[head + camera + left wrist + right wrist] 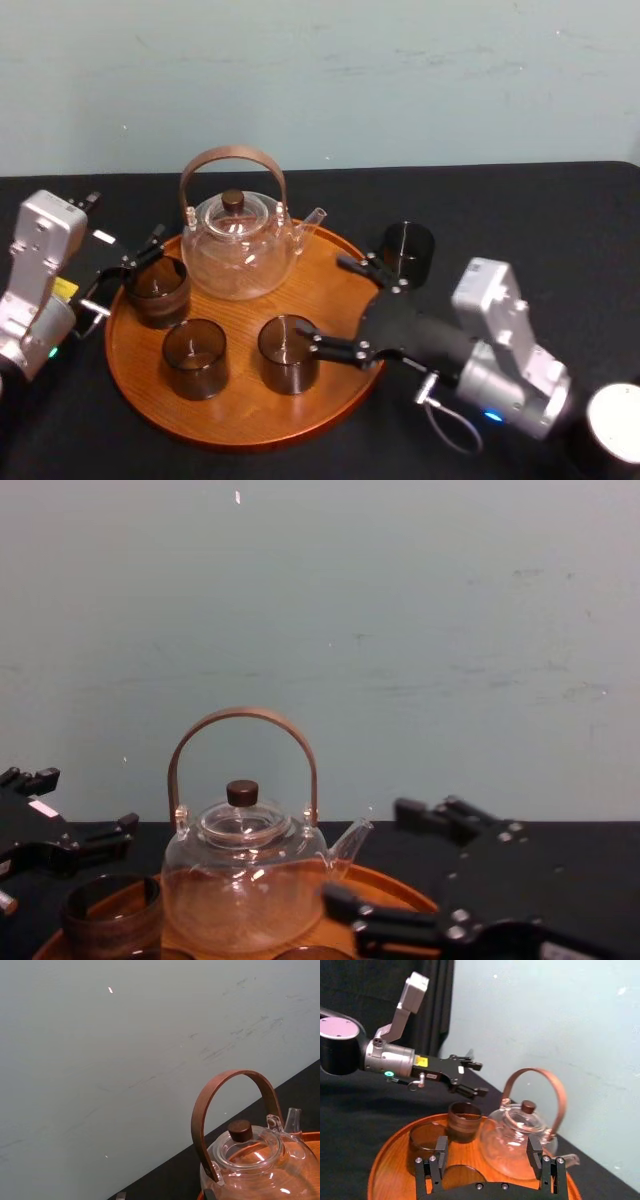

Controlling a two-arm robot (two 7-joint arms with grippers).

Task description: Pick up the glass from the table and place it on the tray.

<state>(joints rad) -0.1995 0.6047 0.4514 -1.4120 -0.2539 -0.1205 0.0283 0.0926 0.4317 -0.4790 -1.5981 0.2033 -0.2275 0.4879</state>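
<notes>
A dark glass (407, 250) stands on the black table just right of the round wooden tray (240, 425). On the tray are a clear teapot (240, 248) and three more dark glasses (157, 290) (195, 357) (288, 352). My right gripper (322, 300) is open and empty over the tray's right side; its far finger reaches beside the table glass, and its near finger ends at the front right tray glass. At the tray's left rim my left gripper (135, 265) is also open, with nothing in it, just above the back left glass (465, 1120).
The teapot's tall brown handle (243, 735) arches over the back of the tray. Black table runs wide to the right and behind the tray. A pale wall (400, 630) closes off the back edge.
</notes>
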